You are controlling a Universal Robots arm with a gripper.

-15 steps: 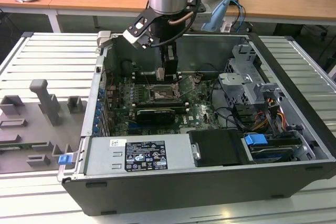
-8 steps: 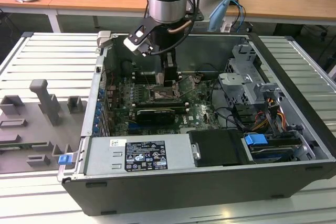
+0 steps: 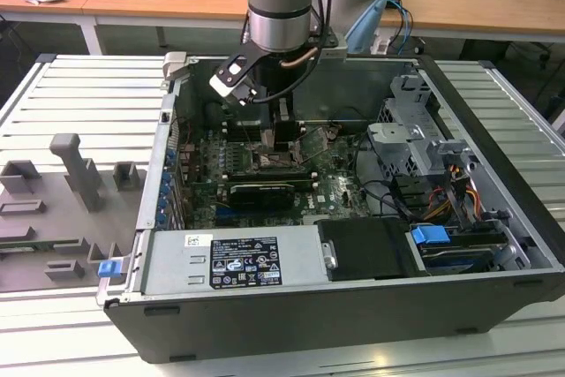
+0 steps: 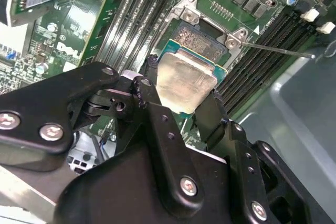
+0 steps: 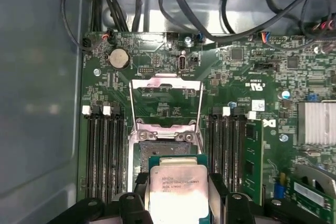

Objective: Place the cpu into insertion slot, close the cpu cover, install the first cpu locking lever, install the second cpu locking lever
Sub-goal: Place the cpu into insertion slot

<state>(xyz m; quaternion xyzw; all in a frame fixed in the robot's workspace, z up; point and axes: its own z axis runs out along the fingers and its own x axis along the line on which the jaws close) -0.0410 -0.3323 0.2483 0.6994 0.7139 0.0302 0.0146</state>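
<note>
Slatted grey metal makes up the worktop (image 3: 79, 94), and on it lies an opened computer case (image 3: 494, 183) with its green mainboard (image 5: 252, 77) facing up; grey moulded fixtures (image 3: 79, 174) stand at the exterior view's left. My arm reaches down into the case from above, and my pincer (image 3: 282, 134) hangs low over the middle of the board. In both wrist views my pincer (image 4: 181, 98) (image 5: 178, 199) is clamped on the cpu (image 4: 185, 83) (image 5: 178, 190), one black finger (image 4: 152, 98) pressing on each of two opposite edges, with the dull silver face turned up. The chip sits just over one edge of the insertion slot (image 4: 202, 38) (image 5: 163, 148) and is not seated in it; part of the greyish contact field shows bare beyond the chip. Whether the chip touches the rim I cannot tell. In the first wrist view the cpu cover (image 5: 166, 82) is swung open away from the socket, and board shows through its square window. Long black memory slots (image 5: 105, 150) run along both sides of the socket, one holding a green memory module (image 5: 253, 156). A thin metal rod (image 4: 278, 50) juts out beside the socket in the second wrist view.
</note>
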